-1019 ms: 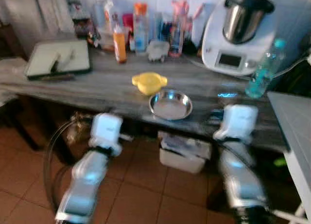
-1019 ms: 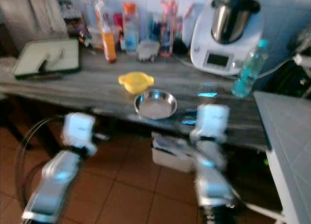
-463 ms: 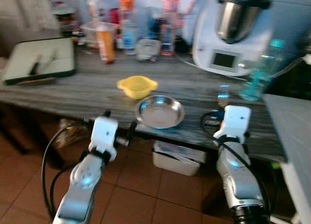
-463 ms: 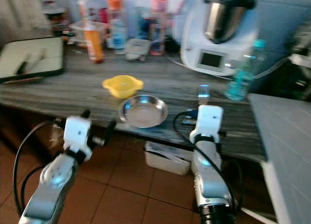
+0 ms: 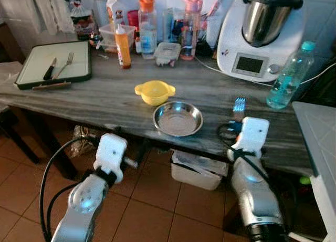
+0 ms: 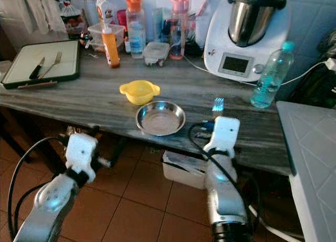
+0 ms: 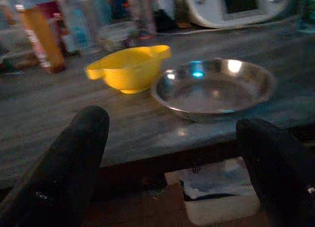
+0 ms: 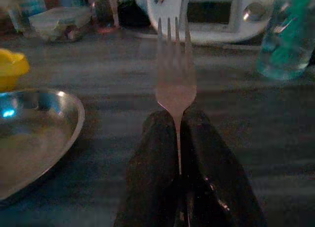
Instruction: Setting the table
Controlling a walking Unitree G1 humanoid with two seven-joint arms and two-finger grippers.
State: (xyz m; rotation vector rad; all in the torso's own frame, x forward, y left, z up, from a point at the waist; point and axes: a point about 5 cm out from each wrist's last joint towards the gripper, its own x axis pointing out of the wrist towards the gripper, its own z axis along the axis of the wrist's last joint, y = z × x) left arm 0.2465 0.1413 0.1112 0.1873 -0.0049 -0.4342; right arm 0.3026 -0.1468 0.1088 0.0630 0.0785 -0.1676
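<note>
A steel plate (image 5: 178, 118) lies near the front edge of the grey wooden table (image 5: 94, 97), with a yellow bowl (image 5: 154, 91) just behind it. My right gripper (image 8: 178, 126) is shut on the handle of a fork (image 8: 175, 74). It holds the fork (image 5: 239, 105) tines forward, low over the table to the right of the plate. My left gripper (image 7: 172, 119) stands open at the table's front edge, level with the tabletop and facing the plate (image 7: 215, 89) and the bowl (image 7: 129, 69). Nothing is between its fingers (image 7: 74, 153).
A green-rimmed tray (image 5: 31, 79) at the far left carries a knife (image 5: 50, 67) and a second fork (image 5: 65, 63). Bottles and boxes (image 5: 147, 27), a kitchen machine (image 5: 260, 34) and a water bottle (image 5: 287, 76) line the back. A white bin (image 5: 199, 171) sits under the table; a white surface (image 5: 320, 142) stands at right.
The whole picture has shifted and sharpened as the camera moved. Both arms keep about the same pose, and the fork stays in the right gripper.
</note>
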